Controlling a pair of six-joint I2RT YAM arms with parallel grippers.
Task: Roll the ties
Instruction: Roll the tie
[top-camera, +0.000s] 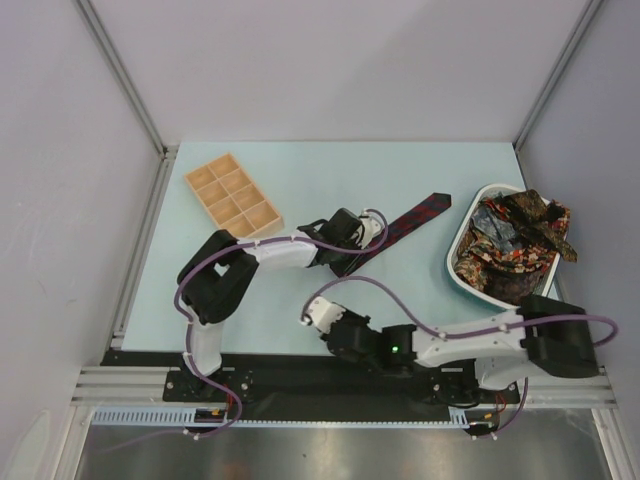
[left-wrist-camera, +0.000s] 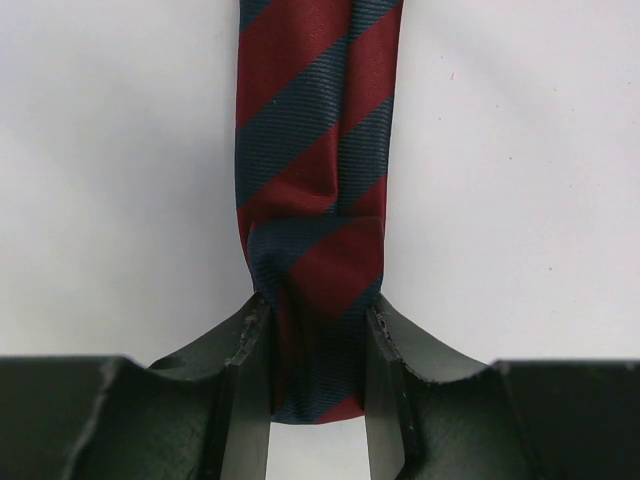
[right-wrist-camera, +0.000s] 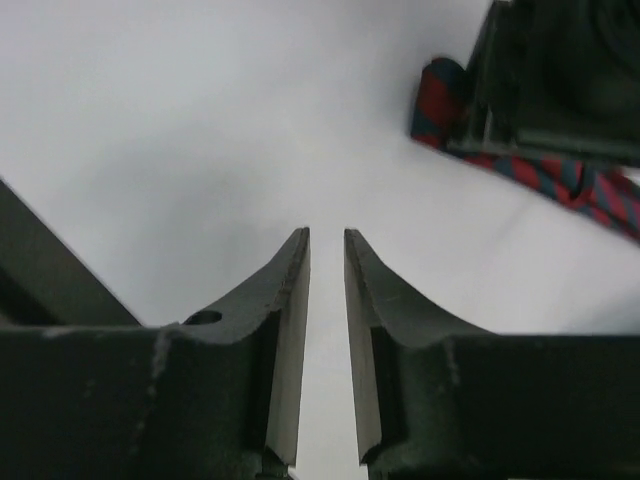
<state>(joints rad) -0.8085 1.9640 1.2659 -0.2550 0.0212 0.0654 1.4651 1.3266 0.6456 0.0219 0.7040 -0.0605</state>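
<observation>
My left fingers (left-wrist-camera: 248, 360) are closed on the striped tie (left-wrist-camera: 315, 150), pinching its navy and dark red fabric between both pads. At that end the cloth is doubled over on itself, and the fold sits right at my fingertips. The rest of the tie runs straight away from me, flat on the worktop (top-camera: 300, 170).

From above, this tie (top-camera: 415, 215) stretches diagonally, its free pointed end lying just beside the white tub (top-camera: 455, 255) without touching it. The end I hold is the one farther from the tub. The other ties (top-camera: 515, 245) are heaped inside the tub in a tangle of dark red, brown, gold and teal, some spilling over its far rim.

My right fingers (right-wrist-camera: 290, 330) hold nothing. They stand a narrow gap apart, pads parallel, with bare worktop showing between them. They hover well apart from the tub, on the near side of the striped tie. Their camera sees the folded end of the tie (right-wrist-camera: 440, 100) ahead, up against my left fingers.

A wooden tray (top-camera: 232, 195) of small compartments sits across the worktop from the tub, beyond my left arm.
</observation>
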